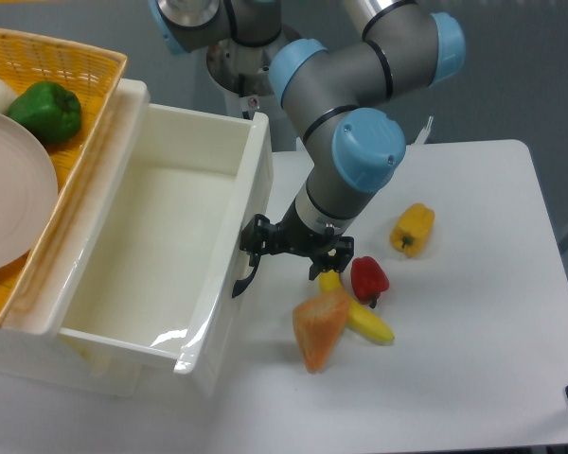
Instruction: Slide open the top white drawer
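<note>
- Top white drawer (161,255) stands pulled well out of the cabinet, under the yellow basket (71,71) — its inside bare.
- Gripper (254,248) meets the black handle (243,280) to haul it; the jaws are open, not clamping it.
- Banana (360,317) and peppers lie just beside — low enough for the drawer to pass over.

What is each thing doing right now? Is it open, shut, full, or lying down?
Top drawer: pulled far out, nothing inside.
Drawer handle: gripper at its upper end.
Gripper: at the handle; fingers open.
Basket: holds a plate and a green pepper.
Banana: lying flat.
Red pepper: lying against the banana.
Yellow pepper: lying alone.
</note>
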Robot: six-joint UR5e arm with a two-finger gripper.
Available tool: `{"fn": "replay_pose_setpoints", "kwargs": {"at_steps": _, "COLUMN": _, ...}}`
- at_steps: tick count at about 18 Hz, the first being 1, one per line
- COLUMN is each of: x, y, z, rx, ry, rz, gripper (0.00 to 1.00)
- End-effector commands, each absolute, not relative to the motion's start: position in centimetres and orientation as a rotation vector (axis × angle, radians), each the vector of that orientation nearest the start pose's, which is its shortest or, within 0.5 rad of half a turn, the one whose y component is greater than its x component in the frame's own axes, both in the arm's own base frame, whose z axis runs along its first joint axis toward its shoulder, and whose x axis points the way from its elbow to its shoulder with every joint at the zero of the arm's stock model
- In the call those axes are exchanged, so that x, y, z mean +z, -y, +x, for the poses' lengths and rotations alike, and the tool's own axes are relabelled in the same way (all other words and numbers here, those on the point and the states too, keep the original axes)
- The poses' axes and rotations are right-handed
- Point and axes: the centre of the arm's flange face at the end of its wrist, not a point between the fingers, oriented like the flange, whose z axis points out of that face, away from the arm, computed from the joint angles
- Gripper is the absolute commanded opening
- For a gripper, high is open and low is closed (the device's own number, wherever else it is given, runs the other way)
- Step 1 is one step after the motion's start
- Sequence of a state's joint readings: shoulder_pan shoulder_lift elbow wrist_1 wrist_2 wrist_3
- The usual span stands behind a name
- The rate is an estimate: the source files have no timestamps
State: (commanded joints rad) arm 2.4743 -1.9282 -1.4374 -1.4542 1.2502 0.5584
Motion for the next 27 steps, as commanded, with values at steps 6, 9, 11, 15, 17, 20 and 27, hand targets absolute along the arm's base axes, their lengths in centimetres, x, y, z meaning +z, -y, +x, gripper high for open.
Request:
{"fn": "replay_pose_setpoints", "kwargs": {"at_steps": 6, "x": 37.0, "y": -50.9, "z": -39.6, "rx": -0.457, "ry": 0.554, "rz": -2.914, "gripper": 1.00}}
{"fn": "replay_pose_setpoints", "kwargs": {"at_steps": 9, "x": 36.9, "y": -50.6, "z": -40.0, "rx": -0.459, "ry": 0.565, "rz": -2.911, "gripper": 1.00}}
{"fn": "replay_pose_setpoints", "kwargs": {"at_steps": 11, "x": 36.9, "y": -50.6, "z": -40.0, "rx": -0.461, "ry": 0.567, "rz": -2.909, "gripper": 1.00}}
{"fn": "replay_pose_setpoints", "kwargs": {"at_steps": 15, "x": 36.9, "y": -50.4, "z": -40.2, "rx": -0.470, "ry": 0.577, "rz": -2.903, "gripper": 1.00}}
{"fn": "replay_pose_setpoints", "kwargs": {"at_steps": 17, "x": 36.9, "y": -50.4, "z": -40.2, "rx": -0.471, "ry": 0.577, "rz": -2.902, "gripper": 1.00}}
{"fn": "replay_pose_setpoints", "kwargs": {"at_steps": 20, "x": 36.8, "y": -50.5, "z": -40.1, "rx": -0.485, "ry": 0.576, "rz": -2.892, "gripper": 1.00}}
{"fn": "replay_pose_setpoints", "kwargs": {"at_steps": 27, "x": 35.7, "y": -51.0, "z": -39.6, "rx": -0.550, "ry": 0.576, "rz": -2.873, "gripper": 1.00}}
